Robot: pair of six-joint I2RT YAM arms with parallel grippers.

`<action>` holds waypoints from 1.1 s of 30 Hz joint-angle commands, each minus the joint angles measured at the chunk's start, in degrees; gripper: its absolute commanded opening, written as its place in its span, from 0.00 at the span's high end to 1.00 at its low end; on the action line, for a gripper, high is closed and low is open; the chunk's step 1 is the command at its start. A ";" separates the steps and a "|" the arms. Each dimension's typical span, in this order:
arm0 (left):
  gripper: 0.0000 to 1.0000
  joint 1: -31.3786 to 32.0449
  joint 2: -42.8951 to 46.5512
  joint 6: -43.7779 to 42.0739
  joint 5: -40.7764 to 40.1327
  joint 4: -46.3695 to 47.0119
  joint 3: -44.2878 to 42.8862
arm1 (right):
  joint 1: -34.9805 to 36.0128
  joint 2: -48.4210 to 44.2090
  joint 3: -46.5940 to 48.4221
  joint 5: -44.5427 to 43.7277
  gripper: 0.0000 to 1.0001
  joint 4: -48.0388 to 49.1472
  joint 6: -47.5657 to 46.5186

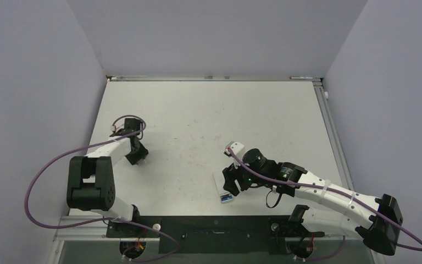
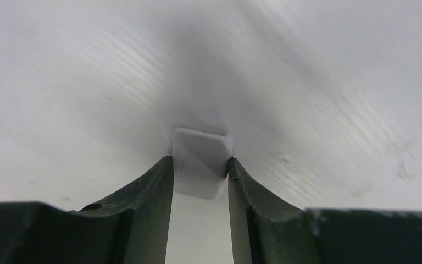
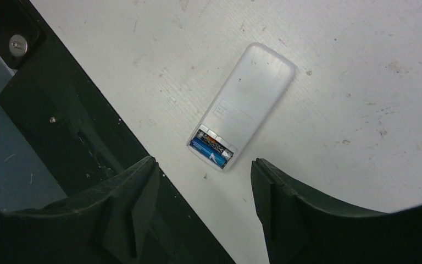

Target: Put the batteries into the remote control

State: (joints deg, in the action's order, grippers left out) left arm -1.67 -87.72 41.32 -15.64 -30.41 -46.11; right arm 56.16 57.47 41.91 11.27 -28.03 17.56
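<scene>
The white remote control [image 3: 250, 93] lies back-up near the table's front edge, also seen from above [image 1: 220, 184]. Its battery bay at the near end is uncovered. A blue battery [image 3: 209, 153] and a dark battery [image 3: 218, 144] lie side by side inside the bay. My right gripper [image 3: 203, 161] is open and empty, hovering well above the remote. My left gripper [image 2: 200, 163] is at the left of the table [image 1: 137, 157], low at the surface. It is shut on a tiny white square plastic piece [image 2: 203, 148].
The black mounting bar [image 3: 82, 137] runs along the table's front edge, just beside the remote. Grey walls close in the table [image 1: 209, 110] at the left, back and right. A purple cable [image 1: 44, 170] loops off the left arm.
</scene>
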 commanded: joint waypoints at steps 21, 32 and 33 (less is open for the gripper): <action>0.83 44.78 -1.24 -5.05 16.39 2.76 2.00 | -0.45 1.31 3.48 -0.62 0.38 -4.96 3.75; 0.82 47.99 10.80 -5.92 27.72 3.90 5.60 | 0.62 0.03 0.71 6.79 0.36 3.46 -2.73; 0.83 48.07 11.72 -5.78 28.67 4.09 5.85 | 1.06 -0.30 0.12 7.28 0.35 4.99 -3.58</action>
State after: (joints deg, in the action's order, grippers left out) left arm 45.98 -80.38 36.25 7.38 -26.00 -40.56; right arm 56.03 58.67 42.92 14.94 -30.59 18.04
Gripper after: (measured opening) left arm 0.328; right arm 0.639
